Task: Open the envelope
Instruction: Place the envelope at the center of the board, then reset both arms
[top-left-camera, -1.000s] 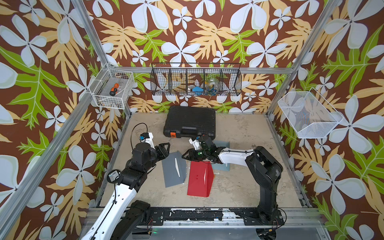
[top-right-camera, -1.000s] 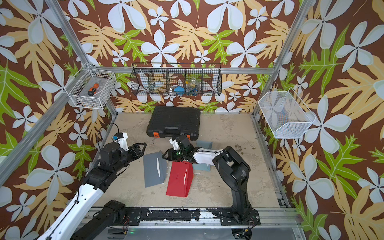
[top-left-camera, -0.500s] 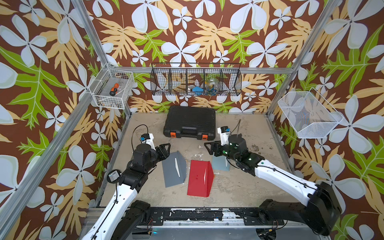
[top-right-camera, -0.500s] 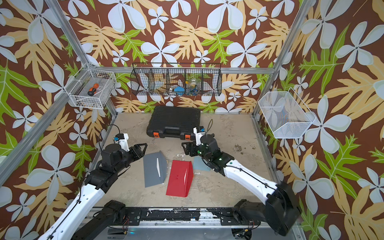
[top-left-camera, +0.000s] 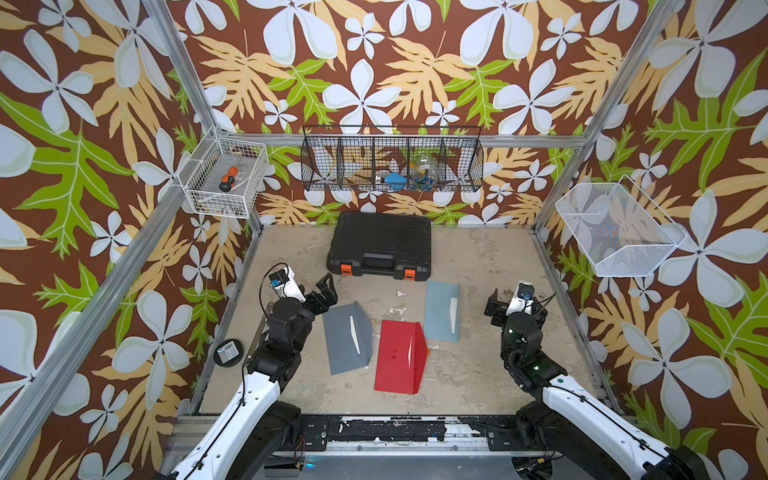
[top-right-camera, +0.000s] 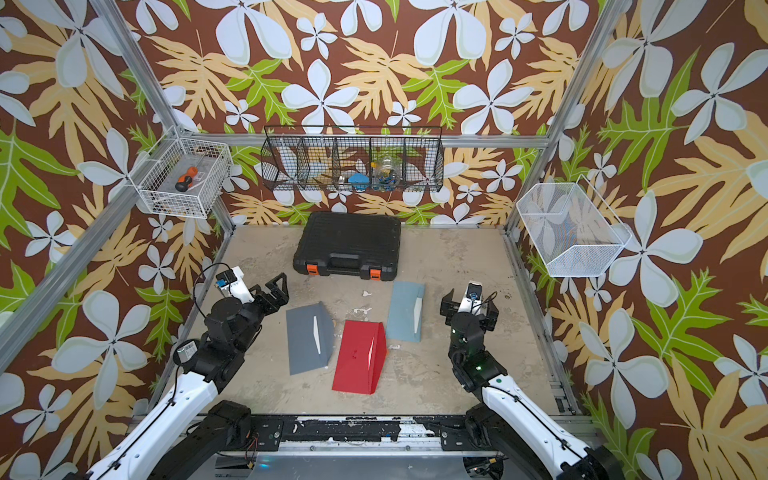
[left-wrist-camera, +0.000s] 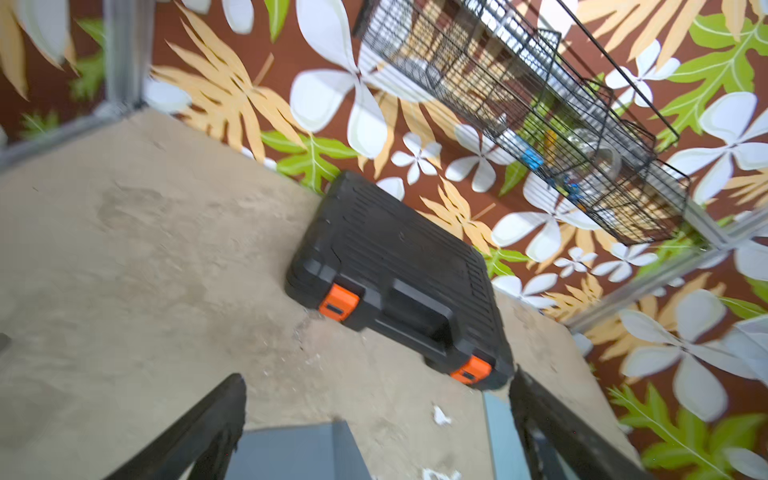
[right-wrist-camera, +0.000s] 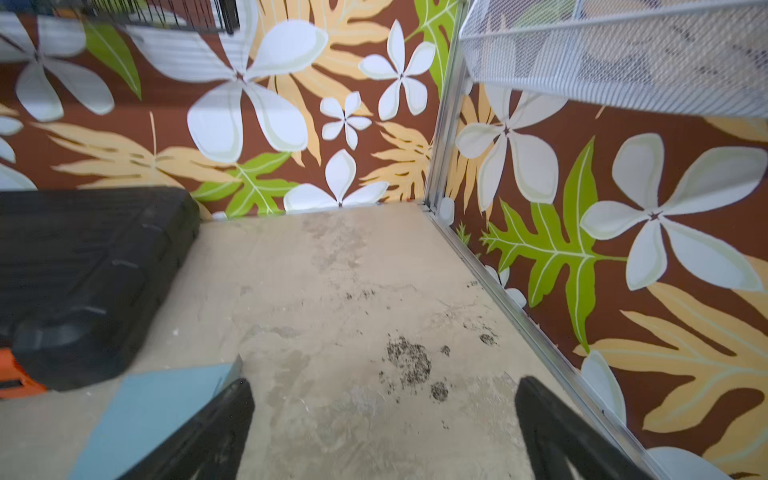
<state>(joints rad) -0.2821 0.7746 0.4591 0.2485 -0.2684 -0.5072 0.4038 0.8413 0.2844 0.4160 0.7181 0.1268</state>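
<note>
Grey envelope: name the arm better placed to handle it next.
Left. The open left tool sits close by the grey envelope's far corner. The right tool is far off, beyond the red envelope and blue envelope.

A big black case (top-left-camera: 379, 245) lies flat on the sandy table (top-left-camera: 486, 266), close to the back wall. It has two orange clips (top-left-camera: 346, 269) on its front side. Just in front of the case are a few little white scraps (top-left-camera: 400, 294).

Up on the wall behind the case hangs a long black wire basket (top-left-camera: 324, 164). Inside it I can see a blue thing (top-left-camera: 395, 180) and a glass jar (top-left-camera: 424, 170) side by side.

Up and to the left of the case is a white wire basket (top-left-camera: 226, 203) with an orange and black screwdriver (top-left-camera: 228, 179) in it. Far to the right of the case hangs a white mesh basket (top-left-camera: 623, 259).

On the table, well to the left of the case and nearer to me, sits a small round black thing (top-left-camera: 227, 352).
</note>
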